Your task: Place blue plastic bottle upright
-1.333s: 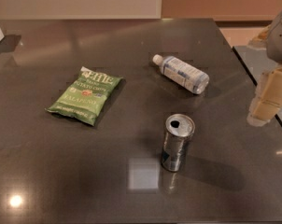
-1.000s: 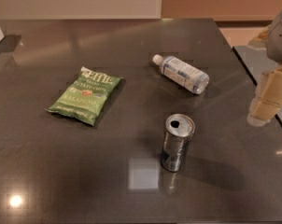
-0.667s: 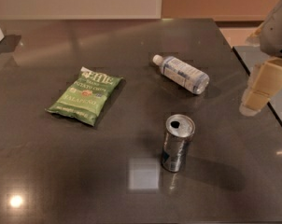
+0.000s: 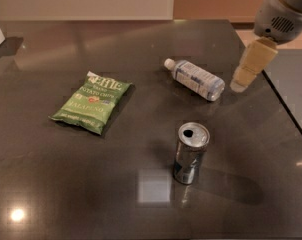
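Approach step: the bottle lies on its side just left of our tool; the two are apart. Next needs a grasp around it.

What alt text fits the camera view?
A blue plastic bottle lies on its side on a dark table, with the gripper poised just right of its base. A green chip bag lies to the left; a silver can stands upright nearer the camera.
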Robot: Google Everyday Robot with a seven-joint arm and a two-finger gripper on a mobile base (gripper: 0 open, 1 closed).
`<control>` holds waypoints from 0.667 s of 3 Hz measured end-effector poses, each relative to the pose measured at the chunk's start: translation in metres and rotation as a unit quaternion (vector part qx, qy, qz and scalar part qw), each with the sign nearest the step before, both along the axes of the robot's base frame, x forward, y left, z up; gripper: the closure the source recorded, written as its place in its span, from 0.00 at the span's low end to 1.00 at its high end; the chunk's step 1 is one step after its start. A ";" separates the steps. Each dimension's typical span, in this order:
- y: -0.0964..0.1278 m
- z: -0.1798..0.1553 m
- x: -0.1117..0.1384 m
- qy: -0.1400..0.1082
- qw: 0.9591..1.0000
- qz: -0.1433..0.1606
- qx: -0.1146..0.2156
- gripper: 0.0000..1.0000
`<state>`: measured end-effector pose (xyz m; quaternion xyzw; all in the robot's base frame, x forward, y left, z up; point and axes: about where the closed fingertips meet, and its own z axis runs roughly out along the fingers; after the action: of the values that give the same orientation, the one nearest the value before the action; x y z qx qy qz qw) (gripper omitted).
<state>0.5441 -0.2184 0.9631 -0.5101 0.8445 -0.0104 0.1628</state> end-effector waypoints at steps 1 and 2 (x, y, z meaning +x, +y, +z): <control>0.009 -0.015 0.045 0.010 0.999 -0.038 0.014 0.00; 0.021 -0.035 0.083 0.024 0.997 -0.067 0.020 0.00</control>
<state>0.6269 -0.1970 0.9284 -0.4488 0.8807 0.0077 0.1514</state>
